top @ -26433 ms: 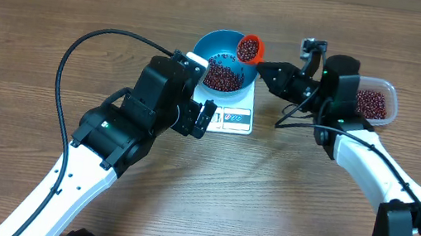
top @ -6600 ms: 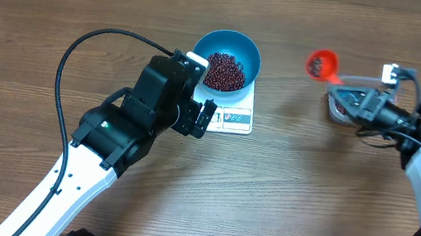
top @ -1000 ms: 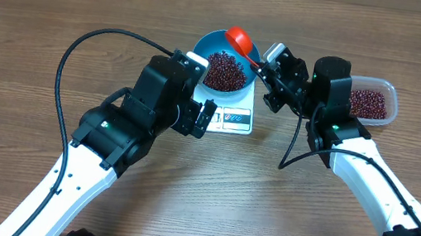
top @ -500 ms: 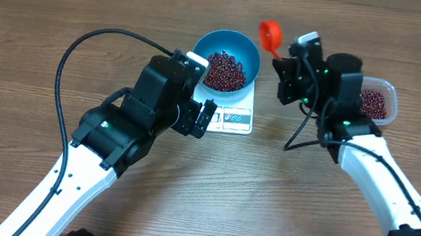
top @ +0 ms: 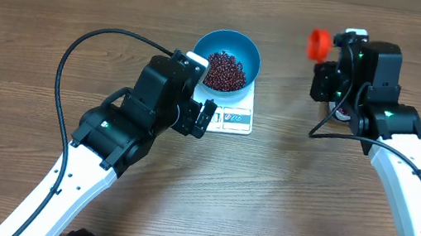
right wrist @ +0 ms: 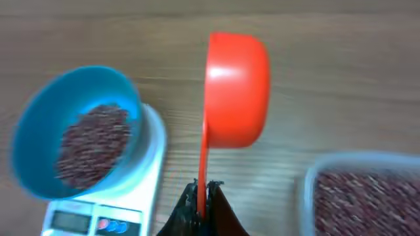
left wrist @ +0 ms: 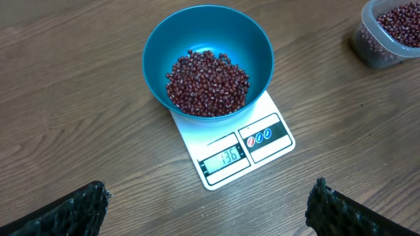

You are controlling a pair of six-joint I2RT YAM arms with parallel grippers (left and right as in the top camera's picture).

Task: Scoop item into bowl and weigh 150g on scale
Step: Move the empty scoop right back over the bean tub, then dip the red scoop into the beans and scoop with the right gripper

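Bowl (left wrist: 164, 39): sitting on scale (left wrist: 262, 141), ahead of the left jaws, which are standing wide open and holding nothing.
Beans (left wrist: 207, 82): heaping in the bowl; display (left wrist: 226, 157) appearing to be reading 136, short of target.
Scoop (right wrist: 236, 88): right jaws are clamping its handle, with no beans showing.
Tub (right wrist: 315, 174): lying to the right of the right jaws and holding more beans.
Remaining, by judgement: a small top-up.
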